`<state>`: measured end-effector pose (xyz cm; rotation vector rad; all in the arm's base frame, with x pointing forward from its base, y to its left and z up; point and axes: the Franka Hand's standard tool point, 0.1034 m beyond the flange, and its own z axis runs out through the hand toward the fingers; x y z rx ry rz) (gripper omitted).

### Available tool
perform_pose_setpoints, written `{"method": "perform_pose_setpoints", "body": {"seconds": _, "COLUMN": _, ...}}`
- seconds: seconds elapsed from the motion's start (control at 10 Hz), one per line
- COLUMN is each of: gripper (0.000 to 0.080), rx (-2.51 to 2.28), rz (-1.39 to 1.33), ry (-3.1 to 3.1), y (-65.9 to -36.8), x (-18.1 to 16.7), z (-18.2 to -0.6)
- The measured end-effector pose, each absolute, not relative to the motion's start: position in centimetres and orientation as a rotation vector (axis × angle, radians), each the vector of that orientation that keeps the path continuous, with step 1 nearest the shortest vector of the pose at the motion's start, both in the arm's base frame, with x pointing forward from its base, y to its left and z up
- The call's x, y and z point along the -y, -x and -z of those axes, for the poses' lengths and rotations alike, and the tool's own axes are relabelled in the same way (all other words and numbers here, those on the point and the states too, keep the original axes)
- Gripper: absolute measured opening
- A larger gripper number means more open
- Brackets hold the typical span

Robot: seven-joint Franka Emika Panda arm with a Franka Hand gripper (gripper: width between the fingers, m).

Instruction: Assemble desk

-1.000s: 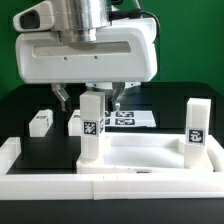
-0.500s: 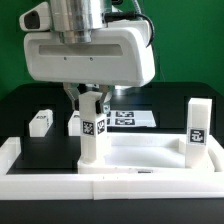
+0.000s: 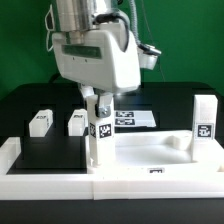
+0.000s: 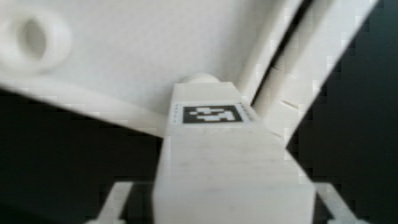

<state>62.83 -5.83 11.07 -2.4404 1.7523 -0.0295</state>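
The desk panel (image 3: 150, 152) lies flat at the front of the table, and its corner socket shows in the wrist view (image 4: 36, 40). A tagged leg block (image 3: 102, 135) stands on the panel's corner at the exterior view's left, leaning slightly. My gripper (image 3: 100, 100) is shut on the top of this leg. In the wrist view the leg (image 4: 222, 150) runs between my fingers (image 4: 114, 203), and the gripper (image 4: 222, 205) is closed round it. A second leg (image 3: 205, 118) stands upright at the panel's other end. Two loose legs (image 3: 40, 122) (image 3: 76, 121) lie on the table behind.
The marker board (image 3: 132, 118) lies flat behind the panel. White bars (image 3: 12, 152) edge the black table at the front and at the exterior view's left. My hand's body hangs over the table's middle.
My gripper closed on the leg and turned. The leg, the panel and the far leg have shifted toward the exterior view's right.
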Motion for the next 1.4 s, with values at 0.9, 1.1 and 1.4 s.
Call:
{"method": "perform_pose_setpoints", "body": {"seconds": 0.9, "gripper": 0.0637, "rx": -1.463, "rz": 0.076, "ry": 2.598, "y": -62.8, "x": 4.1, "z": -10.8}}
{"method": "perform_pose_setpoints", "body": {"seconds": 1.1, "gripper": 0.0647, "rx": -1.294, "rz": 0.098, "ry": 2.691, "y": -62.8, "x": 4.7, "z": -10.9}}
{"method": "perform_pose_setpoints", "body": {"seconds": 1.4, "gripper": 0.0649, "rx": -0.760, "rz": 0.134, "ry": 2.949, "y": -62.8, "x": 4.8, "z": -10.9}}
